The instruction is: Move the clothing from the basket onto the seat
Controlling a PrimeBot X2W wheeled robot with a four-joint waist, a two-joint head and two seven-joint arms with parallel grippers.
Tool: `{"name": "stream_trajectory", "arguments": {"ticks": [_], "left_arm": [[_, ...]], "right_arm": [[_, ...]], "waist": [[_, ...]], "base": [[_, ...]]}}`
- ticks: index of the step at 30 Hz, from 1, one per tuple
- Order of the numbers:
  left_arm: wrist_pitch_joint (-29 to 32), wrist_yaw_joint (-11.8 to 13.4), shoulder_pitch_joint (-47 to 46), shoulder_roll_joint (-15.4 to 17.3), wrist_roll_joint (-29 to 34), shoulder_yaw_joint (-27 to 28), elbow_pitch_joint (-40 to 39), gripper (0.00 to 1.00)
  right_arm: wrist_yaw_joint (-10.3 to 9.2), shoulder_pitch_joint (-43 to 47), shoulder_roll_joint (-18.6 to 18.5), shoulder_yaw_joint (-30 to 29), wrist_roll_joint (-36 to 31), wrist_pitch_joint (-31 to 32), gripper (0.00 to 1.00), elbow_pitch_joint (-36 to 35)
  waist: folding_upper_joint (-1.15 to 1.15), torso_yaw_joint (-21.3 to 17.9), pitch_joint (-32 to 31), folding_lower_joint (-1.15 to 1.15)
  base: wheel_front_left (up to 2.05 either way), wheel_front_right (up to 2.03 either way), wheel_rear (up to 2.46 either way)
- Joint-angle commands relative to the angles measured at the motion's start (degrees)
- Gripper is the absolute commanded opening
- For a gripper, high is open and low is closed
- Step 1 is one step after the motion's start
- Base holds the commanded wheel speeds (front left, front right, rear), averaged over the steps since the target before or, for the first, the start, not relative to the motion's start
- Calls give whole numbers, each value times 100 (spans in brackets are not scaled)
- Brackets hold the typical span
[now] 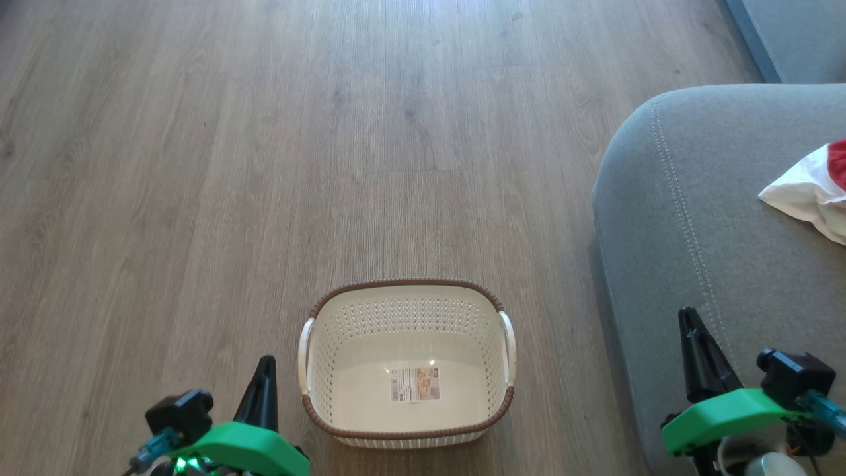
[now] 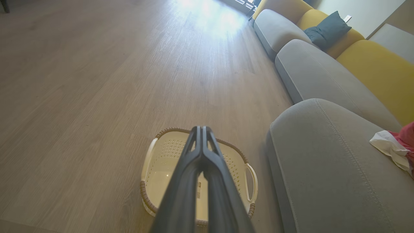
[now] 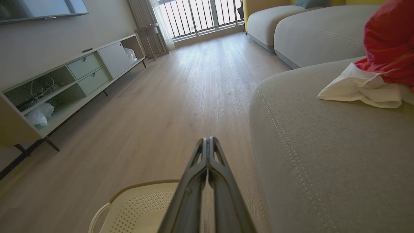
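The cream basket (image 1: 317, 370) with a brown rim stands on the wooden floor, holding just a paper label (image 1: 414, 384). Red and white clothing (image 1: 813, 192) lies on the grey seat (image 1: 694, 218) at the right edge; it also lies on the seat (image 3: 307, 155) as clothing (image 3: 372, 81) in the right wrist view and as clothing (image 2: 396, 147) in the left wrist view. My left gripper (image 1: 266, 362) is shut, low at the left of the basket. My right gripper (image 1: 687, 314) is shut over the seat's front edge. Both hold nothing. The basket (image 2: 148, 168) sits below my left fingertips (image 2: 201, 128).
A sofa run of grey and yellow cushions (image 2: 323, 74) with a blue pillow (image 2: 327, 29) stretches away on the right. A low TV cabinet (image 3: 68, 87) lines the left wall, with balcony railings (image 3: 203, 16) beyond. Wooden floor (image 1: 264, 165) lies open ahead and to the left.
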Motion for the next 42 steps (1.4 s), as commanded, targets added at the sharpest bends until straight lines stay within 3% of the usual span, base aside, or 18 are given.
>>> {"name": "stream_trajectory", "arguments": {"ticks": [1, 42], "left_arm": [[20, -50, -253, 38, -105, 97, -151, 0], [642, -567, -524, 96, -2537, 656, -98, 0]], "right_arm": [[0, -276, 8, -18, 132, 24, 0, -161], [-1, -502, 43, -146, 3000, 724, 0, -86]], "waist": [[0, -1, 0, 0], [0, -55, 2, 0]], "base": [[0, 0, 0], [0, 0, 0]]}}
